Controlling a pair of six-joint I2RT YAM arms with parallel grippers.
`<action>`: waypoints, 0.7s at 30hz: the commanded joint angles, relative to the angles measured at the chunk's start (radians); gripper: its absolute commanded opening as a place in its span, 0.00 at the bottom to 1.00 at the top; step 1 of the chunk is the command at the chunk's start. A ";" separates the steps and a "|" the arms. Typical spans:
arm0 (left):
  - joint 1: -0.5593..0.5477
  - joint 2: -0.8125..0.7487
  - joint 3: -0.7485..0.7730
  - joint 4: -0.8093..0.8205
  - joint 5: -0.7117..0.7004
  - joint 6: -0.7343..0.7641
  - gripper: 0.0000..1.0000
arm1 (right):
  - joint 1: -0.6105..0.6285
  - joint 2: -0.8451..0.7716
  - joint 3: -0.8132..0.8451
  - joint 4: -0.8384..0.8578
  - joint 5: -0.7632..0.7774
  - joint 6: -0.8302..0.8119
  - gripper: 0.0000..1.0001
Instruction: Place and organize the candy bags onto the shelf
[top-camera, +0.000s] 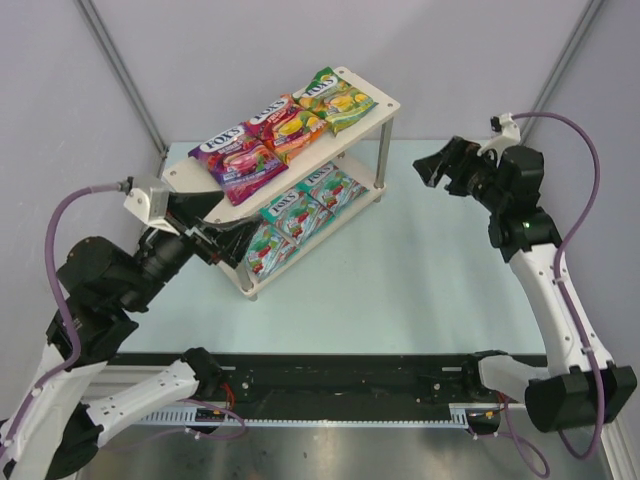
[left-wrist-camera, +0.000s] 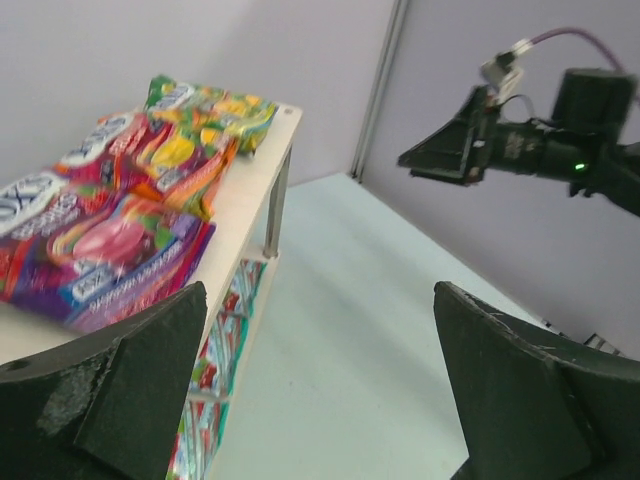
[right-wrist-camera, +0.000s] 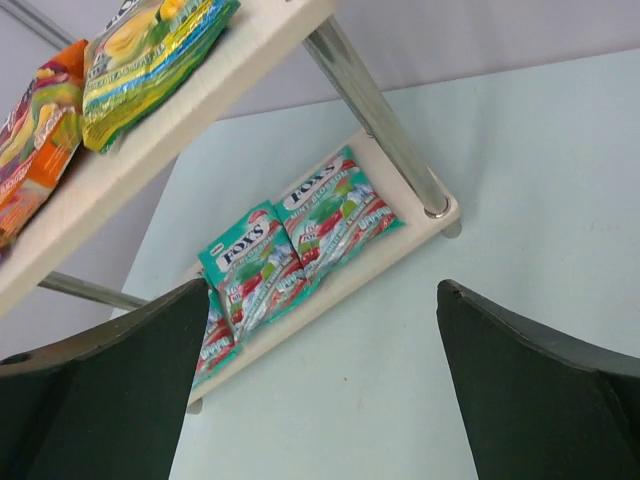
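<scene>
The shelf (top-camera: 372, 105) stands at the back middle of the table. Its top board holds a purple bag (top-camera: 238, 160), a red-orange bag (top-camera: 285, 124) and a green-yellow bag (top-camera: 338, 99). Several teal bags (top-camera: 300, 215) lie on the lower board (right-wrist-camera: 420, 232); they also show in the right wrist view (right-wrist-camera: 290, 245). My left gripper (top-camera: 228, 240) is open and empty at the shelf's near left corner, in the left wrist view (left-wrist-camera: 320, 400) with the shelf and its bags on the left. My right gripper (top-camera: 435, 165) is open and empty, raised to the right of the shelf, in its own view (right-wrist-camera: 325, 385) above the table.
The pale green table top (top-camera: 420, 280) extends in front and right of the shelf. Grey walls with metal posts (top-camera: 120, 70) close the back. A black rail (top-camera: 340, 380) runs along the near edge between the arm bases.
</scene>
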 joint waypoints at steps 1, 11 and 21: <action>0.006 -0.068 -0.140 -0.027 -0.061 -0.059 1.00 | 0.000 -0.153 -0.123 0.002 0.056 -0.011 1.00; 0.006 -0.244 -0.434 -0.027 -0.119 -0.167 1.00 | 0.002 -0.454 -0.410 -0.042 0.149 -0.003 1.00; 0.006 -0.353 -0.538 -0.036 -0.153 -0.209 1.00 | 0.002 -0.511 -0.500 -0.054 0.186 0.021 1.00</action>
